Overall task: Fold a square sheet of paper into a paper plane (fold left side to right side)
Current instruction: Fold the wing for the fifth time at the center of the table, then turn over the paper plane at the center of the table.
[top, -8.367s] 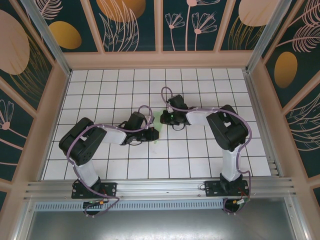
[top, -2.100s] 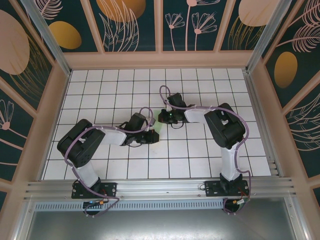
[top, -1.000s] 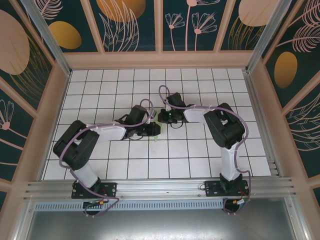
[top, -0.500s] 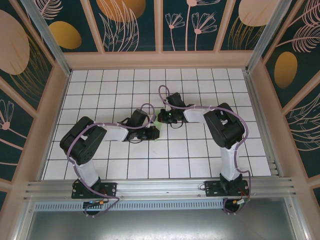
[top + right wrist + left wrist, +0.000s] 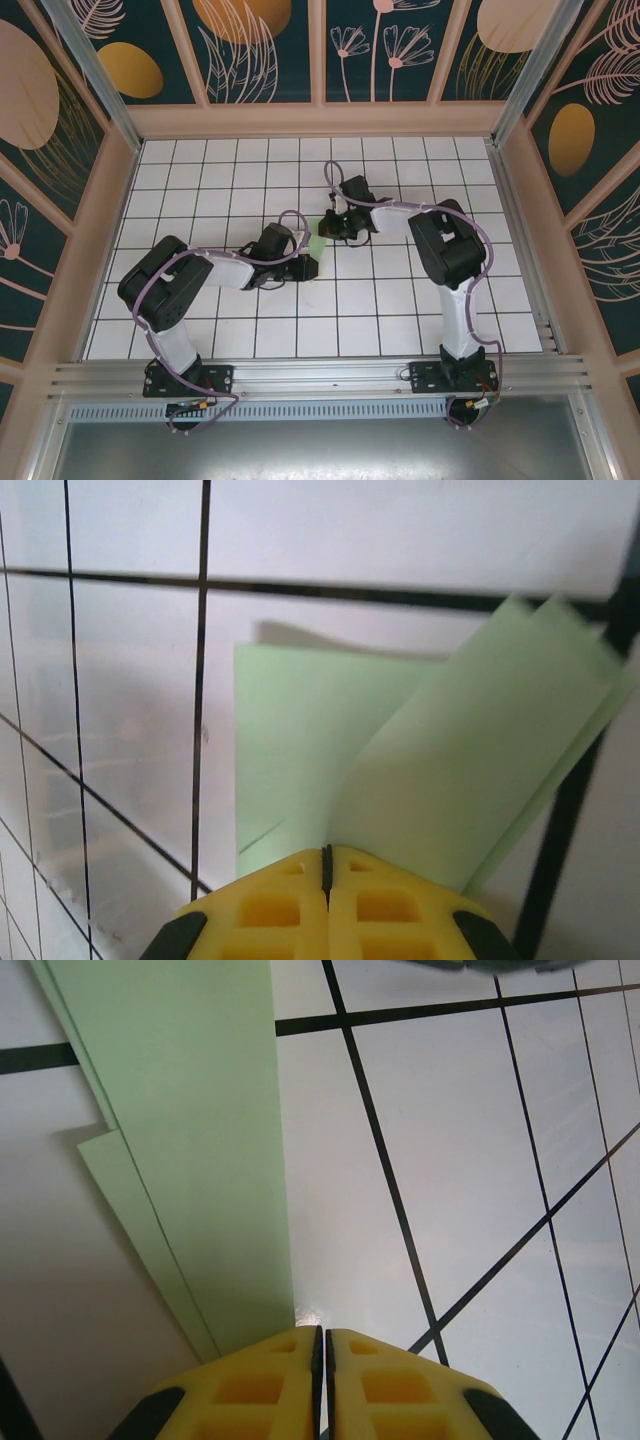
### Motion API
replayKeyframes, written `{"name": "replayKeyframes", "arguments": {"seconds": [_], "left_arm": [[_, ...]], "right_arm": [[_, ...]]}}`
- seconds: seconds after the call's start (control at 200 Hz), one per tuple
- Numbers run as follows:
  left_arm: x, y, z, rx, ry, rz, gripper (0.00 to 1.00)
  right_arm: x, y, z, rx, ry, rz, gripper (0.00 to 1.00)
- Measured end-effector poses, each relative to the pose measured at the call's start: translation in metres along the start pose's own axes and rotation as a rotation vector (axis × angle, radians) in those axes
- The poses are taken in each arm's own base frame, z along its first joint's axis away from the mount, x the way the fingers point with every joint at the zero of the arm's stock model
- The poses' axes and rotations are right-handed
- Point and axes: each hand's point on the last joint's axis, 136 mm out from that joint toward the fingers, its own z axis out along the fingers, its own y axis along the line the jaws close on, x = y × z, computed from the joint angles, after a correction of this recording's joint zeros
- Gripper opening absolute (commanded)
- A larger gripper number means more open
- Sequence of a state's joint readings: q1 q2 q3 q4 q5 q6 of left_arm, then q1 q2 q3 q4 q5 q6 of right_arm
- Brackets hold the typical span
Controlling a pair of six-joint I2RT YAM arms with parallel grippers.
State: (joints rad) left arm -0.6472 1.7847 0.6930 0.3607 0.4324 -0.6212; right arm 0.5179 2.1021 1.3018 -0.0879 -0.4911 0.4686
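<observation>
Paper (image 5: pixel 450 780) curved into closed right claw (image 5: pixel 326 856), seemingly pinched, left claw (image 5: pixel 322 1336) slightly open beside it

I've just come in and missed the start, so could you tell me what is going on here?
Two robot arms are folding a pale green paper in the middle of the tiled table. It is already a narrow, layered strip. The right gripper is shut on one end, which curls up. The left gripper is slightly open at the other end, the strip running under it.
</observation>
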Motion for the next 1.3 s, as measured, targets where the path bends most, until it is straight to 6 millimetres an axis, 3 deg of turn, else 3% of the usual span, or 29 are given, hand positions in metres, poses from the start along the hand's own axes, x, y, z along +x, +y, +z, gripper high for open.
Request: {"name": "replayKeyframes", "arguments": {"seconds": [0.365,0.586,0.666,0.771,0.956,1.071,1.171,1.301], "left_arm": [[-0.001,-0.001,-0.001,0.012,-0.013,0.001,0.15],[0.007,-0.007,-0.009,0.008,0.015,-0.007,0.23],[0.006,-0.014,-0.021,0.007,0.016,-0.012,0.33],[-0.019,-0.024,-0.047,-0.004,-0.068,-0.002,0.44],[-0.078,-0.039,-0.093,-0.068,-0.307,0.022,0.58],[-0.095,-0.034,-0.109,-0.133,-0.412,-0.001,0.6],[-0.102,-0.026,-0.115,-0.178,-0.46,-0.027,0.6],[-0.103,-0.018,-0.116,-0.206,-0.484,-0.052,0.6]], "right_arm": [[-0.058,-0.045,-0.021,0.053,-0.123,0.055,0.0],[-0.058,-0.044,-0.02,0.052,-0.122,0.046,0.0],[-0.054,-0.043,-0.022,0.055,-0.122,0.04,0.11],[-0.051,-0.039,-0.036,0.088,-0.139,0.023,0.29],[-0.077,-0.002,-0.101,0.193,-0.323,-0.041,0.61],[-0.076,0.03,-0.131,0.231,-0.43,-0.06,0.69],[-0.057,0.039,-0.121,0.258,-0.432,-0.033,0.71],[-0.02,0.016,-0.084,0.336,-0.351,0.035,0.72]]}}
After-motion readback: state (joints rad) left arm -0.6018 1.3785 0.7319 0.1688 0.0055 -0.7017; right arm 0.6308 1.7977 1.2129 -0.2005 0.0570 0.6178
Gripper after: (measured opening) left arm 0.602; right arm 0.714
